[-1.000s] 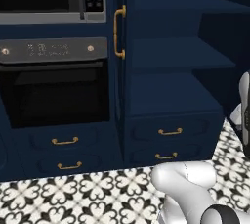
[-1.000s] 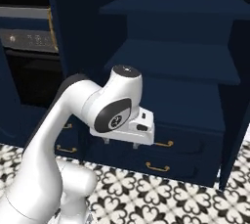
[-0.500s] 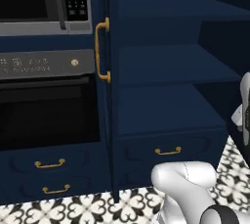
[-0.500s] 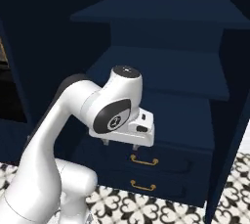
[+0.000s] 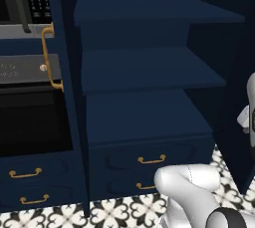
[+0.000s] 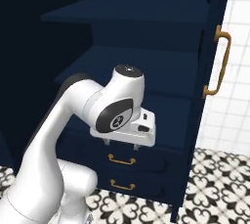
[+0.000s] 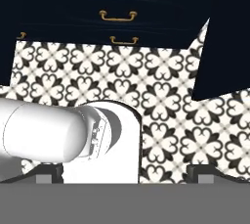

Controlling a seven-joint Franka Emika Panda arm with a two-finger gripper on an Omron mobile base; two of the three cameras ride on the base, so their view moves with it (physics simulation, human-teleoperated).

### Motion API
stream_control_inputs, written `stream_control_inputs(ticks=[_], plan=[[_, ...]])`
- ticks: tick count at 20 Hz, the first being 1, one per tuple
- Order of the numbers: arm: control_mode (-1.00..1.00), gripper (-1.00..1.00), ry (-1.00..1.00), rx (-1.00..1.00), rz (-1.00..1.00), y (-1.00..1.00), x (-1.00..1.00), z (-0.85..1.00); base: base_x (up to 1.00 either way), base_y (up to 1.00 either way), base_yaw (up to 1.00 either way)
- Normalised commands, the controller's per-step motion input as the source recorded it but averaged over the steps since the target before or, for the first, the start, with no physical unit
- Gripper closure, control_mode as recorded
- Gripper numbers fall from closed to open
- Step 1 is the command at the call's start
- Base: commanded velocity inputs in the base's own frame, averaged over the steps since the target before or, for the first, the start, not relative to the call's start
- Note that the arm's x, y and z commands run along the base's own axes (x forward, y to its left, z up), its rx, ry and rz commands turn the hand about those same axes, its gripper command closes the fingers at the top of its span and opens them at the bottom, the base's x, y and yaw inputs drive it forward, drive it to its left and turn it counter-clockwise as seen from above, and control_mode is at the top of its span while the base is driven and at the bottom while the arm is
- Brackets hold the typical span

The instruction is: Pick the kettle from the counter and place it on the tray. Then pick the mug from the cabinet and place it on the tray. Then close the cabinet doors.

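On the left we see the black oven (image 5: 27, 117), then the cabinet's left door (image 5: 62, 87) swung open with its brass handle (image 5: 47, 57). The cabinet (image 5: 149, 72) stands open, shelves dark. Our gripper (image 6: 122, 143) hangs before the drawers (image 7: 117, 15), jaws spread wide, holding nothing.
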Motion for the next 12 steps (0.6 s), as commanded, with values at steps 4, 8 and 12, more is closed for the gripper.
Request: stream_control_inputs(ticks=[4, 8, 12], plan=[[1.00, -1.00, 0.00, 0.00, 0.00, 0.00, 0.00, 0.00, 0.03, -0.11, 0.00], [1.00, -1.00, 0.00, 0.00, 0.00, 0.00, 0.00, 0.00, 0.12, 0.00, 0.00], [1.00, -1.00, 0.00, 0.00, 0.00, 0.00, 0.00, 0.00, 0.33, 0.00, -0.02]])
